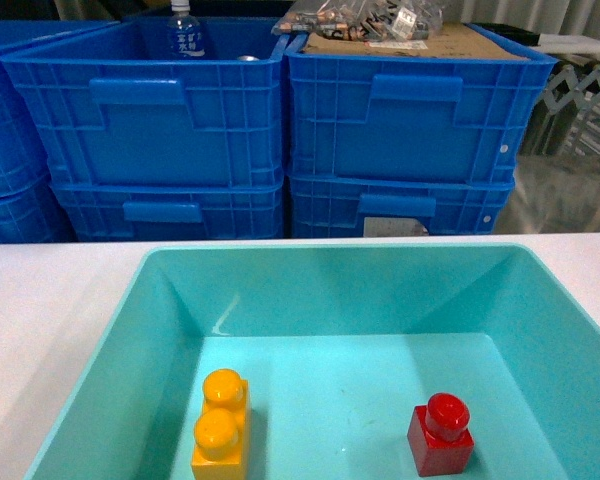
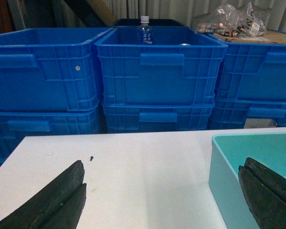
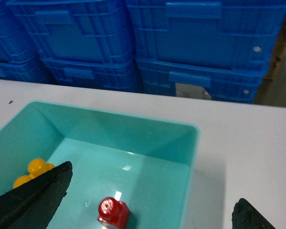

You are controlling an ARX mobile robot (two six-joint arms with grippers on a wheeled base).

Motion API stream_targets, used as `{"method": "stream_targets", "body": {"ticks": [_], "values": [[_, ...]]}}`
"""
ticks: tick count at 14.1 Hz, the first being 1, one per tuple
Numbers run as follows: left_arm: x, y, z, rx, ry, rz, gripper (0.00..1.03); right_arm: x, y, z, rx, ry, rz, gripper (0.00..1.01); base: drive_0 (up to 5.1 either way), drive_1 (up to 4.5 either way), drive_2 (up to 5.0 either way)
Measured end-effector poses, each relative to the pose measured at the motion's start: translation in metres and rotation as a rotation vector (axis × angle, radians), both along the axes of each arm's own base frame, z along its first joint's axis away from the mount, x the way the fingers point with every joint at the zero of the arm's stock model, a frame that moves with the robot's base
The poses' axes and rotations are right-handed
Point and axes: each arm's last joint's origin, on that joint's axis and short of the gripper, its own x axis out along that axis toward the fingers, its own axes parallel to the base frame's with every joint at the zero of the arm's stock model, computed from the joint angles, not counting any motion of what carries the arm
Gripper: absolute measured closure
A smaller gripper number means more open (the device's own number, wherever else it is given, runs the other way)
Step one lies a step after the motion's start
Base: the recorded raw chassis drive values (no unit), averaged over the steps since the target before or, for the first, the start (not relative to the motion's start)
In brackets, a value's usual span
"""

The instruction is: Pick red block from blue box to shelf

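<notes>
Inside the blue box (image 1: 160, 290), the red block (image 1: 441, 437) sat upright near the right wall, well apart from the yellow brick (image 1: 221, 429). The right gripper (image 3: 148, 210) was still short of it, jaws spread wide, holding nothing; the left gripper (image 2: 162, 200) waited released over the white table (image 2: 133, 167). The risk, as I judged it: that sloping wall could foul the outer finger, or the pads could pinch only the round stud and slip. No shelf was in view.
</notes>
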Motion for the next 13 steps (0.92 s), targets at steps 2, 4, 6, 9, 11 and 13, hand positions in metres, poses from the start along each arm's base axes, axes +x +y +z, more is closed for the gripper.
{"method": "stream_targets", "body": {"ticks": [2, 4, 6, 9, 11, 13], "values": [[0.000, 0.000, 0.000, 0.000, 0.000, 0.000, 0.05, 0.048, 0.048, 0.002, -0.035, 0.037, 0.109, 0.03, 0.0, 0.00, 0.0], [0.000, 0.000, 0.000, 0.000, 0.000, 0.000, 0.05, 0.068, 0.072, -0.032, -0.164, 0.071, 0.107, 0.03, 0.0, 0.00, 0.0], [0.000, 0.000, 0.000, 0.000, 0.000, 0.000, 0.05, 0.071, 0.076, -0.038, -0.184, 0.080, 0.107, 0.03, 0.0, 0.00, 0.0], [0.000, 0.000, 0.000, 0.000, 0.000, 0.000, 0.05, 0.077, 0.084, -0.051, -0.220, 0.099, 0.108, 0.03, 0.0, 0.00, 0.0], [0.000, 0.000, 0.000, 0.000, 0.000, 0.000, 0.05, 0.086, 0.098, -0.076, -0.251, 0.160, 0.151, 0.03, 0.0, 0.00, 0.0], [0.000, 0.000, 0.000, 0.000, 0.000, 0.000, 0.05, 0.093, 0.112, -0.104, -0.299, 0.222, 0.168, 0.03, 0.0, 0.00, 0.0]]}}
